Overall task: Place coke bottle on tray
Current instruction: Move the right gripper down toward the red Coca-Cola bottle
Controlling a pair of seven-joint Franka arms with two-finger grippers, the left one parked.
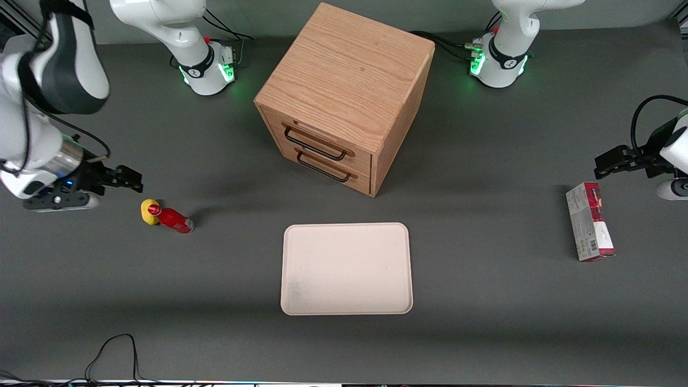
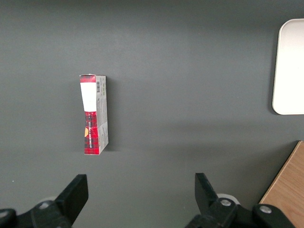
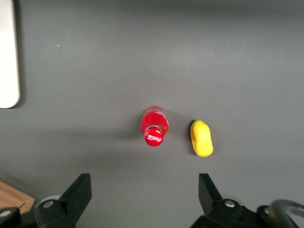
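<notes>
Nearest the front camera lies a black cable (image 1: 115,352) at the tabletop (image 1: 484,301) edge, and just past it the tray (image 1: 346,269), cream-white, flat and bare, midway along the tabletop. The coke bottle (image 1: 173,219) stands upright toward the working arm's end, well apart from the tray, with open grey surface between them. Its red cap (image 3: 154,136) bears white script too small to read. A yellow lemon-shaped lump (image 1: 149,210) sits just beside the bottle. The end effector (image 1: 129,180) hovers above the tabletop near the bottle, its fingers (image 3: 78,192) spread wide and holding nothing. A wooden two-drawer cabinet (image 1: 344,97) stands farther from the camera than the tray. A red-and-grey carton (image 1: 589,228) lies toward the parked arm's end, its print unreadable.
</notes>
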